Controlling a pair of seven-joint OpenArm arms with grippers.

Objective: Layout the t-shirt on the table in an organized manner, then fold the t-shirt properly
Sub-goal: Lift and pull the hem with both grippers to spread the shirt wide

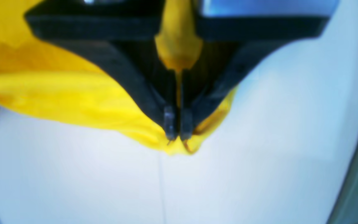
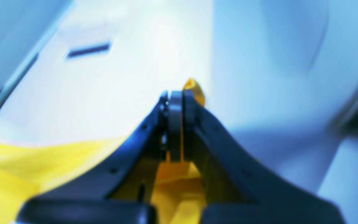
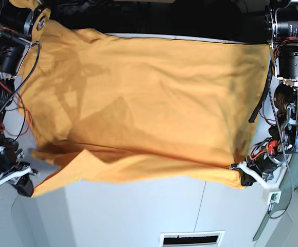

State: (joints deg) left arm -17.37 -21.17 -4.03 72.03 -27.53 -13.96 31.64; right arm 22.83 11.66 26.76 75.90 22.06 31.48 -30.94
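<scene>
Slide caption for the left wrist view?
Left gripper shut on the t-shirt corner, above the table.

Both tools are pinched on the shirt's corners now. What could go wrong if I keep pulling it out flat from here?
1. The left tool is shut on only the very tip of the t-shirt; the corner may slip free under tension.
2. The right tool also grips near the fabric's edge, with only a small tip showing past it, so uneven pulling could drop that side.
3. The near edge is folded over in a loose roll above the table; pulling may set that crease rather than flatten it.
</scene>
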